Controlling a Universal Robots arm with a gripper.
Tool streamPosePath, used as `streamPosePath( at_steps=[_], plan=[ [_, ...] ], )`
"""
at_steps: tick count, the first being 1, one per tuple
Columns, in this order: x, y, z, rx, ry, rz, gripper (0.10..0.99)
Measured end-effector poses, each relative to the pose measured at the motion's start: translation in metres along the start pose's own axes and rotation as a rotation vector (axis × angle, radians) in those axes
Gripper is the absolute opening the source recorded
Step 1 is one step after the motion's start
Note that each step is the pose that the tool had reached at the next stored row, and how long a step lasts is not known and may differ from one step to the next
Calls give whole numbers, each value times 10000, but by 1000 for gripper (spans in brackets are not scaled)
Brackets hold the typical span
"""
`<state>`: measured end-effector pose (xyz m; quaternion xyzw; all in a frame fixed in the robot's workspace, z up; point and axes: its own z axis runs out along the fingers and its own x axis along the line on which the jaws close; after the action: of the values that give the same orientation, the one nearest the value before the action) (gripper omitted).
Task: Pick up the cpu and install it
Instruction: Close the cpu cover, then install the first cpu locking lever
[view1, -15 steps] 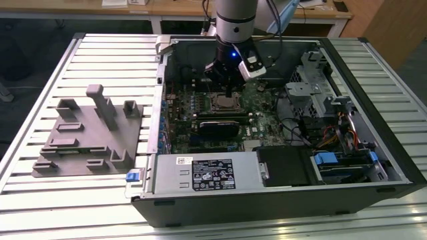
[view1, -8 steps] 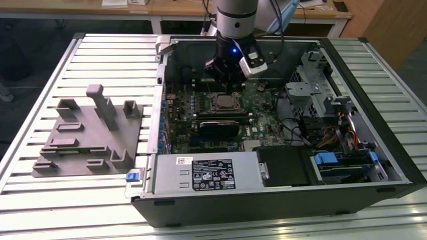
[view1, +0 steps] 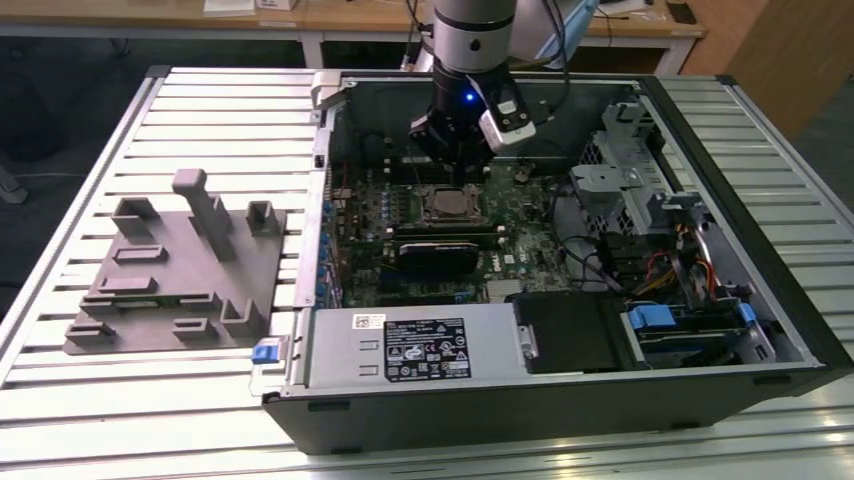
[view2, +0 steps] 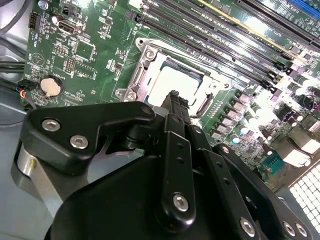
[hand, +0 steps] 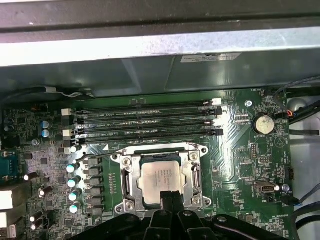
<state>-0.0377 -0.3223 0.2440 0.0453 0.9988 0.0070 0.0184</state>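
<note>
Black fingers (hand: 166, 201), pressed together and empty, hang over the near edge of the cpu (hand: 161, 176), which lies flat in the metal-framed socket (hand: 127, 181) on the green motherboard (hand: 240, 152). Seating looks done, I judge; any further move calls for a straight, gentle path that leaves the cpu undisturbed

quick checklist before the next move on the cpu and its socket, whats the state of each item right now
1. The cpu lies inside the socket frame: ok.
2. The cpu is fully seated and flat: cannot tell.
3. The end effector is over the cpu's edge, inside the computer case: ok.
4. The end effector is touching the cpu or apart from it: cannot tell.
5. The grey fixture stands outside the computer case, at the exterior view's left: ok.
</note>
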Motion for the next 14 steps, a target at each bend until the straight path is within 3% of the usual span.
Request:
streamPosePath(
  at_steps=[14],
  plan=[
    [27, -3, -1, -9, 1, 0, 106]
  ],
)
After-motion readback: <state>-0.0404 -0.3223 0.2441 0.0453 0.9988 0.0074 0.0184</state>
